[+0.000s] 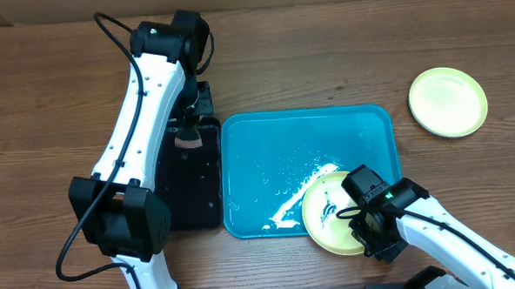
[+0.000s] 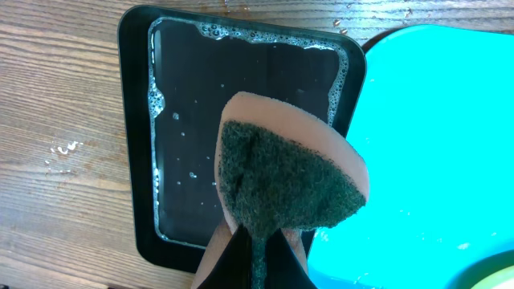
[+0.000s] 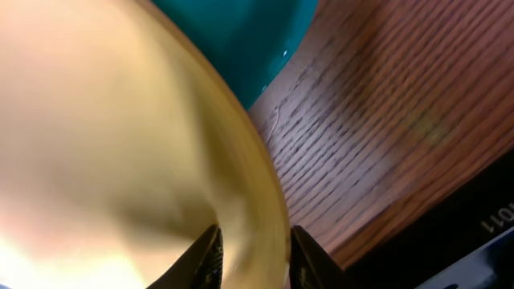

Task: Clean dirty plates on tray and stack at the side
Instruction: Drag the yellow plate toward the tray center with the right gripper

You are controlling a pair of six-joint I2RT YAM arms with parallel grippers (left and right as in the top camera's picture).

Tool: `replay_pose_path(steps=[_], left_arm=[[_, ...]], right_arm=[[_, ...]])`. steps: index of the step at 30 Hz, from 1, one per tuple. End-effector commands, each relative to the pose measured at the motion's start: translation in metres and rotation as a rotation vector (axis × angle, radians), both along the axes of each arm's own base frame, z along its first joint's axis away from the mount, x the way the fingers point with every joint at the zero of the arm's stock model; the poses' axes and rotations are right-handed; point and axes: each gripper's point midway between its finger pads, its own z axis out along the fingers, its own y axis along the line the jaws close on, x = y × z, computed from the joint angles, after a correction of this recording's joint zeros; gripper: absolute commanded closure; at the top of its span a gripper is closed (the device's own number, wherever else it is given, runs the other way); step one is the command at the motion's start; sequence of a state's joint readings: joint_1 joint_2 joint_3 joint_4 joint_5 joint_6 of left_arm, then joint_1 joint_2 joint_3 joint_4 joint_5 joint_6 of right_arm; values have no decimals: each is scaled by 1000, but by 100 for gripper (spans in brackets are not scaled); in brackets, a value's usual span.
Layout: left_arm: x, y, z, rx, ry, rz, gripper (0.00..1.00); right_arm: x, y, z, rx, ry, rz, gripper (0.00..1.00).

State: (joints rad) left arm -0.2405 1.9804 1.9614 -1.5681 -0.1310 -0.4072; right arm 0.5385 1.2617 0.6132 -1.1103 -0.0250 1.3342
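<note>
One yellow-green plate (image 1: 448, 102) sits clean on the table (image 1: 323, 54); right claw (image 3: 255, 261) is closing on the rim of the smeared plate (image 1: 330, 213), left claw (image 2: 253, 269) grips a sponge (image 2: 285, 172); scrubbing and stacking not yet done

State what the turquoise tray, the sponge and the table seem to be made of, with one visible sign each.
The tray looks like moulded plastic: smooth, glossy, rounded corners. The sponge seems soft foam faced with a coarse, fibrous dark green scouring layer. The table shows brown grain lines, so wood or wood-look laminate; which is unclear.
</note>
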Motion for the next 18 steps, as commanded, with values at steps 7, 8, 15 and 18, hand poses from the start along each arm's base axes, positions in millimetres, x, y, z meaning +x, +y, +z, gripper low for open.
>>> replay_pose_path(steps=[7,8,15,18], left_arm=[[-1,0,14,-18,-37,-22,96],[-1,0,14,-19,-37,-22,96],[-2,1,14,-17,-32,-22,96],[-2,1,14,-17,-33,-24,96]], right_arm=[[30,0,14,-31,-106,145,96],[36,1,18,-33,-127,163,96],[71,19,29,19,-259,274,96],[83,24,28,35,-299,280,96]])
